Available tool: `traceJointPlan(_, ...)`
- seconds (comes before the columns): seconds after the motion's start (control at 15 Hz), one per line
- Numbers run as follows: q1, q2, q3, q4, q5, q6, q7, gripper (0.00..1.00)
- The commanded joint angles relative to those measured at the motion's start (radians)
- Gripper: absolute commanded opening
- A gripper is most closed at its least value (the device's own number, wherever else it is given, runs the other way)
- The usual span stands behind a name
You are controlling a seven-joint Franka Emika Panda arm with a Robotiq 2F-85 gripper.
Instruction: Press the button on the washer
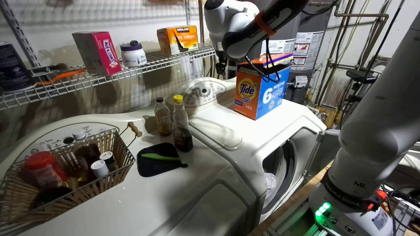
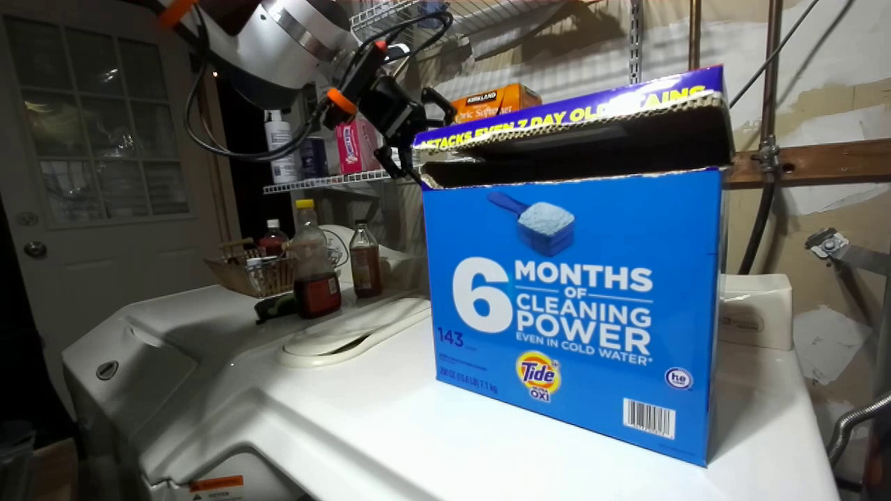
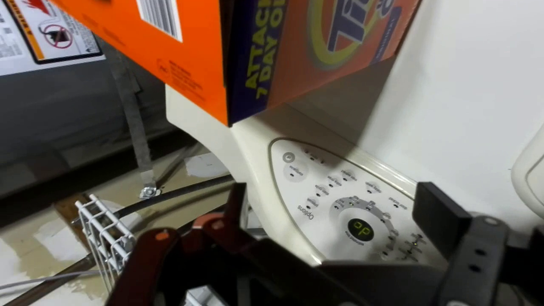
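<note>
The washer [image 1: 262, 129] is the big white appliance under the detergent box in both exterior views [image 2: 334, 417]. Its round front opening shows dark. Its control panel [image 3: 314, 182] fills the middle of the wrist view, upside down. I see a lit oval display [image 3: 360, 229], a round start/pause button [image 3: 295, 170] and several smaller option buttons. My gripper [image 3: 338, 204] is open and empty, its fingers spread either side of the panel in the picture. The gripper [image 2: 428, 140] hangs above the back of the washer, beside the box. It is partly hidden in an exterior view [image 1: 221, 67].
The tall orange and blue Tide box [image 1: 259, 88] stands on the washer close to the gripper. A wire shelf [image 1: 147, 65] with boxes and jars runs along the wall. Two bottles [image 1: 182, 127], a dark pad [image 1: 159, 160] and a wicker basket [image 1: 108, 144] sit on the neighbouring machine.
</note>
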Motion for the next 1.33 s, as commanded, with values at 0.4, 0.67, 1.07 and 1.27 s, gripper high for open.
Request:
traceJointPlan(0.4,0.060,0.118,-0.024,0.088,-0.169,-0.075,0.140,1.00)
traceJointPlan(0.67,0.060,0.119,-0.025,0.093,-0.170,-0.077,0.140,1.00)
traceJointPlan(1.07,0.065,0.209,-0.034,0.172,-0.197,-0.111,0.146,1.00)
traceJointPlan(1.27,0.070,0.303,-0.052,0.245,-0.199,-0.128,0.141,0.66)
